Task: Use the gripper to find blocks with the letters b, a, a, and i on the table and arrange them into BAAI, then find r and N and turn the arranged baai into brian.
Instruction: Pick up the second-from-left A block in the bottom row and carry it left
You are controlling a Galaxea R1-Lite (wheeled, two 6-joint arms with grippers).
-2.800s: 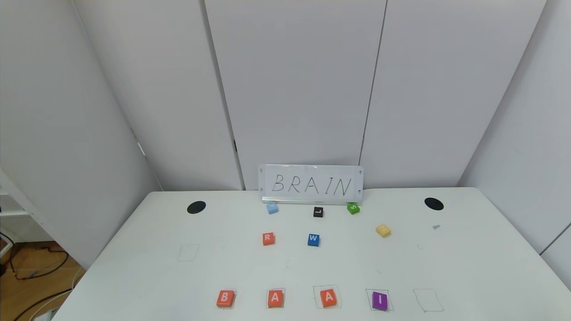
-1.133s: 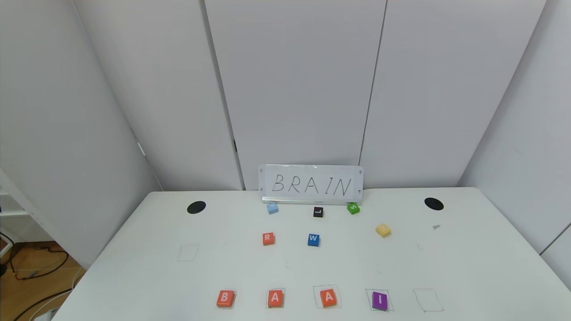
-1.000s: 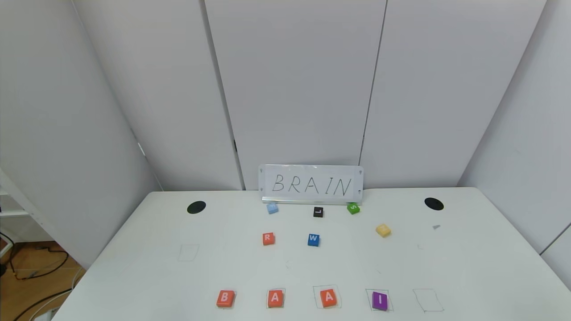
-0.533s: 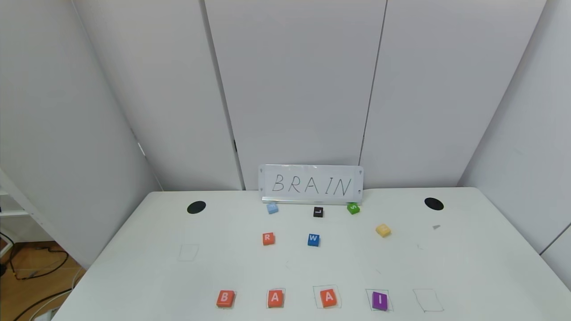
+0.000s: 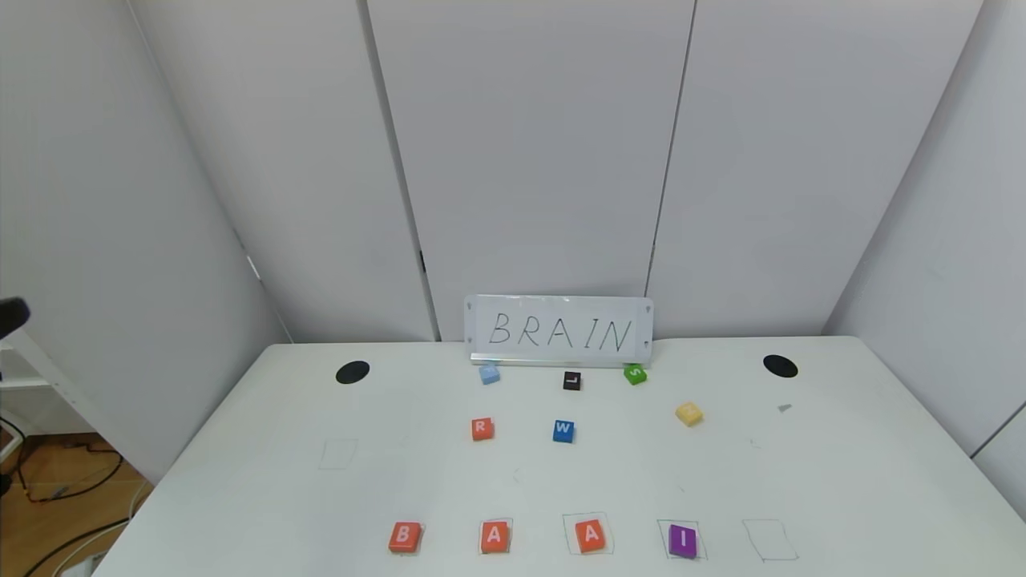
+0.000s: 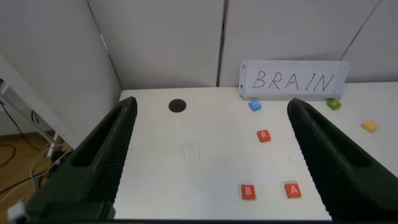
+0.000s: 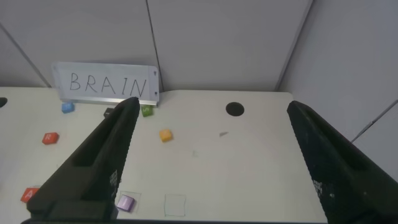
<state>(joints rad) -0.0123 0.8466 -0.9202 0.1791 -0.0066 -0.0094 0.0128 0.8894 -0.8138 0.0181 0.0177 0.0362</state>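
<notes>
With both the left gripper (image 6: 208, 165) and right gripper (image 7: 208, 165) spread wide and empty, the orange R block (image 5: 482, 429) lies well clear of the second A block (image 5: 494, 535).

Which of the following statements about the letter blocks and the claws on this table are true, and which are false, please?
1. The orange B block, two orange A blocks and the purple I block lie in one row at the near edge. True.
2. The orange R block is already in that row. False: it lies farther back, beside the blue W block.
3. The pen-drawn square beyond the I is empty. True.
4. The yellow block touches the green S block. False: they lie apart.
5. The left claw grips the R. False: it is open and holds nothing.
6. The sign reads BRAIN. True.
</notes>
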